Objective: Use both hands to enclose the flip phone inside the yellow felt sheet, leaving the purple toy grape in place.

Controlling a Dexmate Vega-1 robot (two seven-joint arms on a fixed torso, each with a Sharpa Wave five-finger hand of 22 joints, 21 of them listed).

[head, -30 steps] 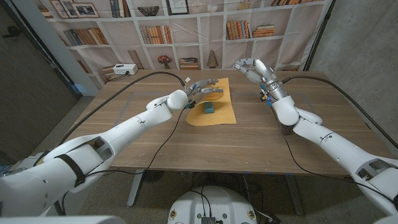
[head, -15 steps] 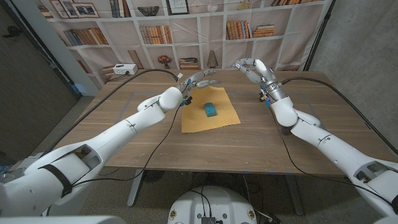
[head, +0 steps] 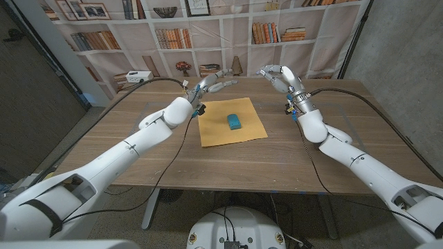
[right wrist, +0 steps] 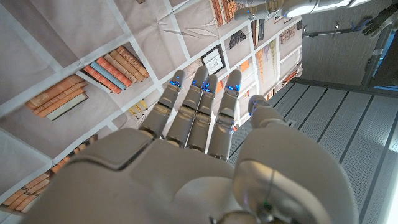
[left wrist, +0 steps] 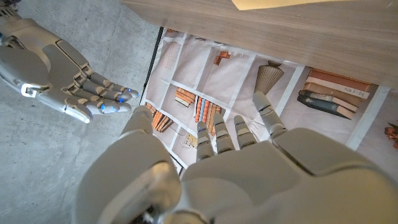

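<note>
- The yellow felt sheet (head: 232, 122) lies flat and unfolded on the wooden desk (head: 228, 162), a little above the centre of the head view.
- The flip phone (head: 234, 122), a small teal-blue block, rests on the sheet near its middle, uncovered.
- The left hand (head: 213, 84) hangs in the air in the upper middle of the head view, just beyond the sheet's upper left corner, with its fingers spread and nothing in them. It touches neither the sheet nor the phone.
- In the left wrist view the left hand (left wrist: 230, 168) takes up the lower half of the frame, fingers apart and reaching toward a backdrop printed with bookshelves (left wrist: 205, 106).
- The right hand (head: 279, 76) is raised in the upper right-centre of the head view, off the sheet's upper right side, with fingers loosely curved, apart and empty.
- In the right wrist view the right hand (right wrist: 186, 155) fills the lower half, its fingers side by side and extended, holding nothing.
- The right hand (left wrist: 59, 71) also appears at the upper left of the left wrist view, well apart from the left hand.
</note>
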